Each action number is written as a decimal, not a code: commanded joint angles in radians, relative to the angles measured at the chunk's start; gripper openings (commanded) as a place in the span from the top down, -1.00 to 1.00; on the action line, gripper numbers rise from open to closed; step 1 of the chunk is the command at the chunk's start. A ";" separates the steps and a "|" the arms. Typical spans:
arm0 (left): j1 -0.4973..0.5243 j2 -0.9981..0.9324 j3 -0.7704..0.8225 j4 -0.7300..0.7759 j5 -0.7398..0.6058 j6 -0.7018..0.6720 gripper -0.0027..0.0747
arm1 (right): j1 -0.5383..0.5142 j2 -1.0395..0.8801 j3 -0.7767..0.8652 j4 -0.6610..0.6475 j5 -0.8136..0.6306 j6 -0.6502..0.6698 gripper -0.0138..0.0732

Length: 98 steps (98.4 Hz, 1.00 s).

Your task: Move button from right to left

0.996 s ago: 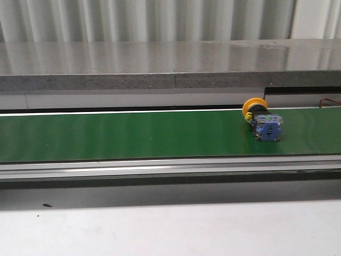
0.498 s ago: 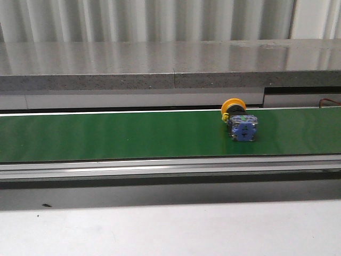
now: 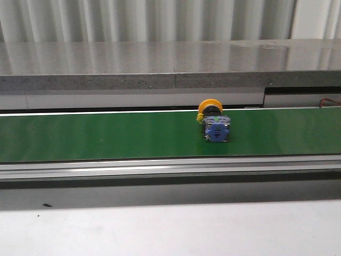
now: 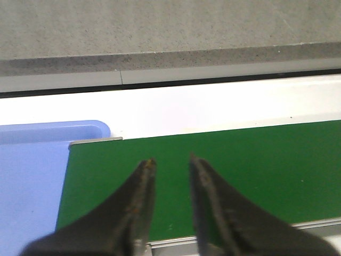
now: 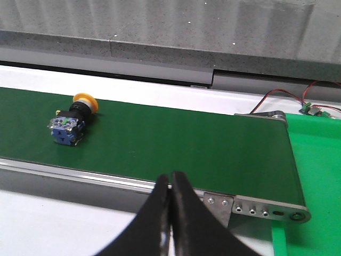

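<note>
The button [image 3: 214,124] lies on its side on the green conveyor belt [image 3: 106,136], a little right of the belt's middle, its orange cap toward the back and its blue body toward me. It also shows in the right wrist view [image 5: 72,121]. No gripper shows in the front view. My left gripper [image 4: 171,161] is open and empty, over the belt's left end [image 4: 240,170]. My right gripper [image 5: 170,176] is shut and empty, over the belt's near rail, apart from the button.
A light blue bin [image 4: 32,181] sits beyond the belt's left end. A green tray [image 5: 314,176] sits beyond the right end, with wires [image 5: 290,96] behind it. A grey stone ledge [image 3: 170,64] runs behind the belt, a white table [image 3: 170,229] in front.
The button has travelled leftward along the belt, from the right part toward the middle, keeping the same pose.
</note>
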 commanded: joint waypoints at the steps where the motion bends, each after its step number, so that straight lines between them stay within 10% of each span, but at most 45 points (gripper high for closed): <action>1: 0.002 0.083 -0.077 -0.057 -0.041 0.031 -0.36 | 0.002 0.010 -0.025 -0.010 -0.083 -0.012 0.82; 11: 0.002 0.169 -0.136 -0.069 -0.003 0.033 -0.67 | 0.002 0.010 -0.025 -0.010 -0.083 -0.012 0.82; 61: -0.053 0.560 -0.405 -0.333 0.311 0.117 -0.34 | 0.002 0.010 -0.025 -0.010 -0.083 -0.012 0.82; 98: -0.320 0.799 -0.575 -0.192 0.328 -0.221 -0.34 | 0.002 0.010 -0.025 -0.010 -0.083 -0.012 0.82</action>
